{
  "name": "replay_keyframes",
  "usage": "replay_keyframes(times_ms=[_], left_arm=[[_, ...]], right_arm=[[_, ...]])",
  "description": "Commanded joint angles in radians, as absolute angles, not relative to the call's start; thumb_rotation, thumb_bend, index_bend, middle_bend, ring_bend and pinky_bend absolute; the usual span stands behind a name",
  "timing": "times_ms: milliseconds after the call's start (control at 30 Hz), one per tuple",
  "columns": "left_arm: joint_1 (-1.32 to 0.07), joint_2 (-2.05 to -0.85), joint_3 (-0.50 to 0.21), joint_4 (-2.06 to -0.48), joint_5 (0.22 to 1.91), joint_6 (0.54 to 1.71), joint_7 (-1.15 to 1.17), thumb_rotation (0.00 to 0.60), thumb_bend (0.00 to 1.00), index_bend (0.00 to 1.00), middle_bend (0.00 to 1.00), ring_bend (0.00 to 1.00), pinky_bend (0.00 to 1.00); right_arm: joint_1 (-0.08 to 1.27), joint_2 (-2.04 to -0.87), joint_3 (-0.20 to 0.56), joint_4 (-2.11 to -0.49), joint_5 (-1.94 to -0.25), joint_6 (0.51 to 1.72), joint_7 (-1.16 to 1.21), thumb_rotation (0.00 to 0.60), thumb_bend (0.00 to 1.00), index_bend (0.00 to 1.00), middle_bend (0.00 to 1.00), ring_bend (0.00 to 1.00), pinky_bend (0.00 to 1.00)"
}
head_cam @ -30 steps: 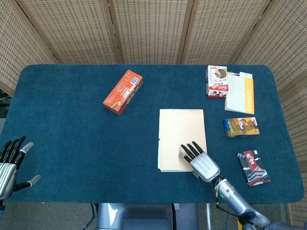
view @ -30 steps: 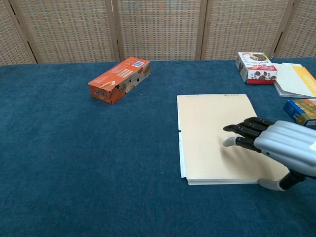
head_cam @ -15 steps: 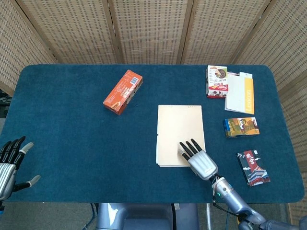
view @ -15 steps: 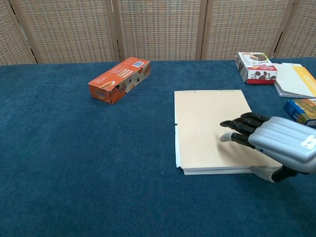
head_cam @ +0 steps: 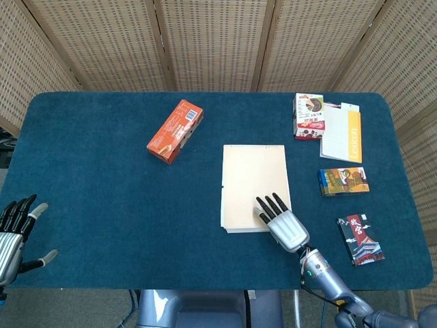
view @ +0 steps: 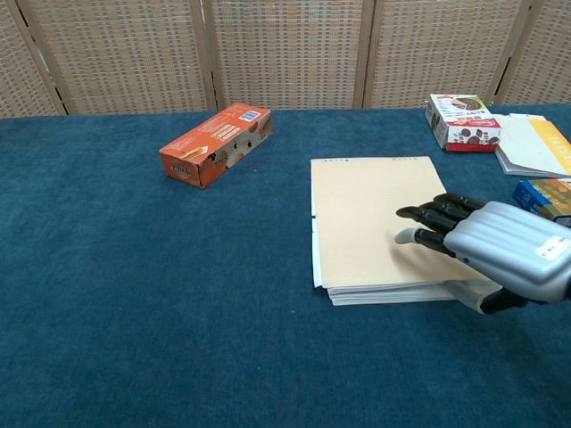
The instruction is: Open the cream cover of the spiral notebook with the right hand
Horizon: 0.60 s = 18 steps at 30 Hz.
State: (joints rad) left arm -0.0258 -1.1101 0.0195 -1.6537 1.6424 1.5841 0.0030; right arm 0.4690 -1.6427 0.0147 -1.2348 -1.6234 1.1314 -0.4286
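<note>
The spiral notebook [head_cam: 253, 184] [view: 375, 218] lies flat and closed on the blue table, cream cover up, right of centre. My right hand [head_cam: 281, 220] [view: 486, 248] rests palm down on its near right corner, dark fingers stretched flat over the cover. Nothing is gripped in it. The chest view shows the page stack's near edge under the hand. My left hand [head_cam: 15, 234] shows only in the head view at the table's near left corner, fingers spread, holding nothing.
An orange carton [head_cam: 175, 130] [view: 215, 144] lies left of the notebook. A snack box [head_cam: 308, 116] [view: 461, 121], a white and yellow booklet [head_cam: 342, 134] [view: 533, 145], a blue box [head_cam: 343, 181] [view: 544, 199] and a dark packet [head_cam: 360, 238] line the right side.
The notebook has slid away from me and slightly left under my right hand, which moved with it. The left hand has not moved.
</note>
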Motion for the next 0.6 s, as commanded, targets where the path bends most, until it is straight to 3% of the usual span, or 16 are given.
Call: replay_keyframes(times_ms=[33,300,600], left_arm=[[-0.026,-1.110,0.020,-1.654,1.643,1.583,0.004,0.600,0.00,0.00,0.00,0.00,0.00],[-0.026,-1.108,0.018,-1.655,1.638,1.582,-0.003,0.600,0.00,0.00,0.00,0.00,0.00],[-0.028,-1.102,0.017,-1.655,1.634,1.578,-0.015,0.600,0.00,0.00,0.00,0.00,0.00]], right_arm=[[0.476,-1.659,0.023,-1.216,-1.624,1.141,-0.426,0.600,0.57,0.14,0.00,0.00,0.00],[0.499,-1.708,0.055,-1.160,-1.603,1.143,-0.428,0.600,0.54,0.14,0.01,0.00,0.01],[0.513,-1.756,0.081,-1.078,-1.599,1.193,-0.399,0.600,0.54,0.15,0.24,0.17,0.09]])
